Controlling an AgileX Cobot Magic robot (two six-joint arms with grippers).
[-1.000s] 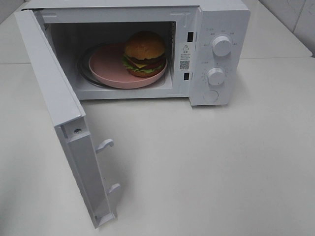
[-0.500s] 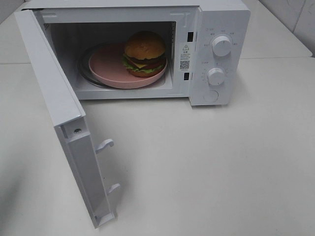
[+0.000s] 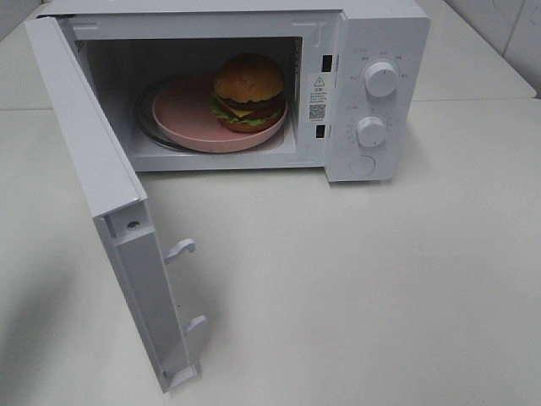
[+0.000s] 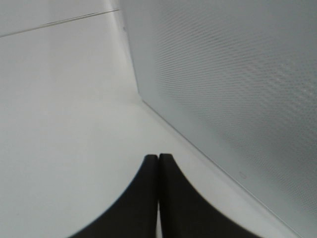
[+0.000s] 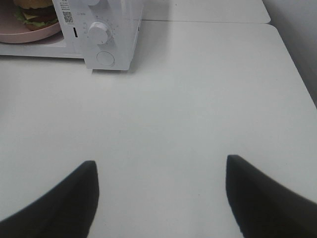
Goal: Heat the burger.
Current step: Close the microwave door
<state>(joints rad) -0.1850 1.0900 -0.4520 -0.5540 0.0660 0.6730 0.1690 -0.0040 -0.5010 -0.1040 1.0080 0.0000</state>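
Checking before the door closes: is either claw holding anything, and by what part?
Nothing is held. The left claw is shut on nothing; the right claw is open and empty.

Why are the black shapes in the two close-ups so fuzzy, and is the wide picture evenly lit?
Left wrist view: the left gripper is too near the lens; right wrist view: the right gripper likewise, the microwave sharper; exterior high view: soft even light, faint shadow on the table by the door.

Glossy-bunned burger [image 3: 248, 91], matt pink plate [image 3: 177, 114], smooth microwave casing [image 3: 385, 34], matt tabletop [image 3: 380, 279].
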